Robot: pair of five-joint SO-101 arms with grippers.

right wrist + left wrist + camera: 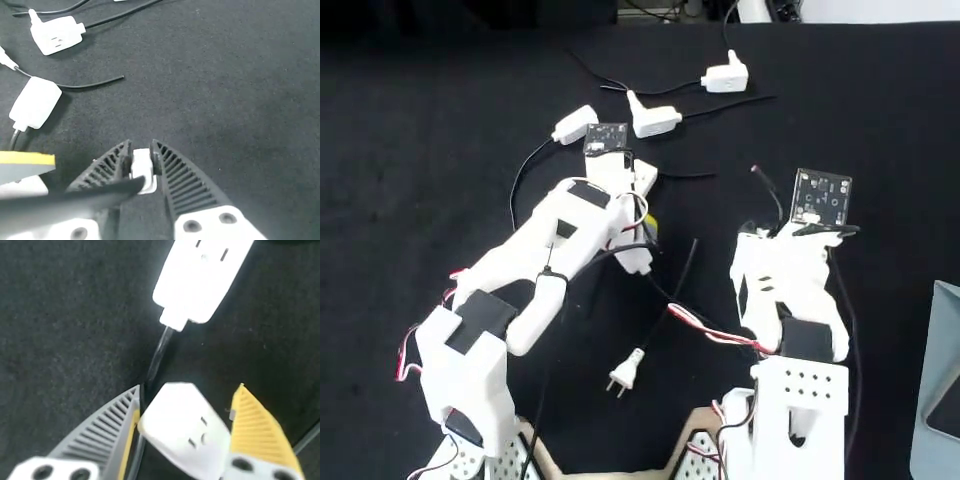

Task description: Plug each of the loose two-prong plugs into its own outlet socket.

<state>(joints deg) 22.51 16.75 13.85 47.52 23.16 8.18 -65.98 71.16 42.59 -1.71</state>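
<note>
Two-prong plug [625, 372], white, black cord: lies loose on the black table [880, 120] between the arm bases. We judge it light and rigid, its prongs bendable, best taken by the body's flat sides. We note the left gripper [189, 390] spread wide, closing on an outlet socket [185, 432]. The right gripper [140, 145] is pinched nearly closed on a small white piece, likely a second plug [142, 175].

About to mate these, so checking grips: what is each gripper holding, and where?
Right gripper pinches a white plug by its body. Left gripper is still closing on a white outlet socket across its two sides.
</note>
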